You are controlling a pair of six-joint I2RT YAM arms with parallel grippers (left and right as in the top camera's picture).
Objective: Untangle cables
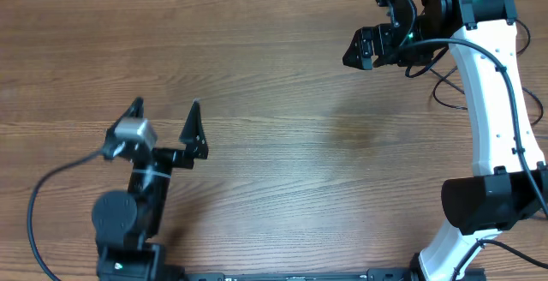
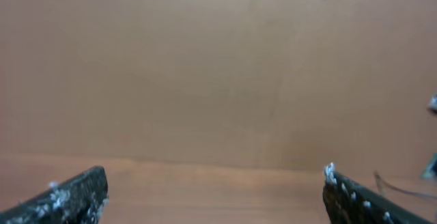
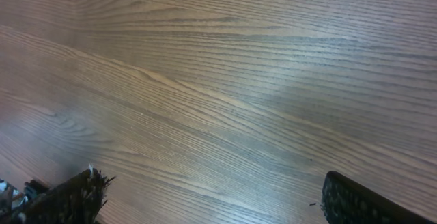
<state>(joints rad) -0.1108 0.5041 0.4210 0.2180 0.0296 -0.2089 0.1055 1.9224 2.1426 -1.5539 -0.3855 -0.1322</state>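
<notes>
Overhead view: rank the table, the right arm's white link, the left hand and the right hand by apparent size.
1. table
2. white link
3. left hand and right hand: both open, look alike, so unranked.

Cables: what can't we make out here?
Overhead: thin black loops by the right arm pass behind it and off the right edge; task cables or arm wiring, unclear.
Left wrist: thin dark line low right, blurred, cut by the finger and frame edge.
Right wrist: only bare table ahead of the right hand; no cable in view.
</notes>
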